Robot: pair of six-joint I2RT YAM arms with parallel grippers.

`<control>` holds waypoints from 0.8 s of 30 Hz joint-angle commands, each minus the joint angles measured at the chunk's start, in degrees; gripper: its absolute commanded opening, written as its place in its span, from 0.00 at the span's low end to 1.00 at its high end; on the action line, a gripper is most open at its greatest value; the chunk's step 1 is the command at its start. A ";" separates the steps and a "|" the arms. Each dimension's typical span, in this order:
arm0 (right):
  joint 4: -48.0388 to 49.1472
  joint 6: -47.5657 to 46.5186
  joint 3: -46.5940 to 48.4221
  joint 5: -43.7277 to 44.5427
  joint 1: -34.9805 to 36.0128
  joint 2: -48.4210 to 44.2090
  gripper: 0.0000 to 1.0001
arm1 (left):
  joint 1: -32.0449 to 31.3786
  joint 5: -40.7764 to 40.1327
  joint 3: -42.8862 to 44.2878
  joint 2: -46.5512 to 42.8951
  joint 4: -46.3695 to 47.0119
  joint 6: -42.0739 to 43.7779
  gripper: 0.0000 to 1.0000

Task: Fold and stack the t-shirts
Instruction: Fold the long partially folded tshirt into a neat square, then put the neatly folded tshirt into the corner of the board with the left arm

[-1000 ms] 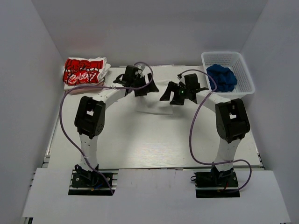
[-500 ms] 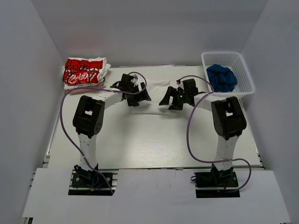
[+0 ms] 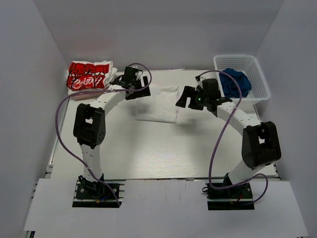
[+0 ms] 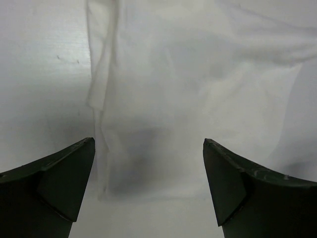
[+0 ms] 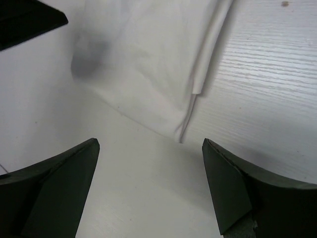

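Top view with both wrist views. The white table [image 3: 163,148] carries everything, with walls on three sides. The left arm [image 3: 89,126] and right arm [image 3: 257,146] rise from the near edge and curve inward toward the far middle, each trailing a purple cable [image 3: 214,148].

The plain white shirt [image 3: 158,103] lies folded into a flat rectangle on the far middle of the table, between the two grippers. A white basket [image 3: 260,79] stands at the far right corner and holds a bunched blue cloth [image 3: 235,82]. The printed red-and-black shirt [image 3: 89,75] sits folded at the far left corner, well apart from the white one.

The left gripper [image 3: 134,87] is at the white shirt's left side. In its wrist view, the fingers [image 4: 64,173] are spread wide over the shirt's layered edge [image 4: 198,89].

The right gripper [image 3: 190,96] is just beside the shirt's right edge. In its wrist view, the fingers [image 5: 228,188] are also spread wide, over bare table near a corner of the shirt [image 5: 148,59].
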 commanded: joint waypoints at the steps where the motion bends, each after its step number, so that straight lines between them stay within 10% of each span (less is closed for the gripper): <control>1: -2.78 -2.30 -1.78 3.28 0.09 -1.63 0.90 | 0.50 -6.25 9.06 5.78 -6.68 3.01 1.00; 13: -6.48 -3.18 -1.86 4.95 0.18 -5.14 0.90 | 1.64 -2.40 18.95 19.68 -9.50 3.46 0.94; 19: -5.51 -3.18 -3.27 5.04 0.09 -6.20 0.90 | 1.64 3.57 17.89 22.93 -5.65 7.06 0.62; 24: -5.34 -3.62 -3.62 5.12 0.09 -6.64 0.90 | 1.64 3.67 23.22 26.44 -8.18 9.87 0.00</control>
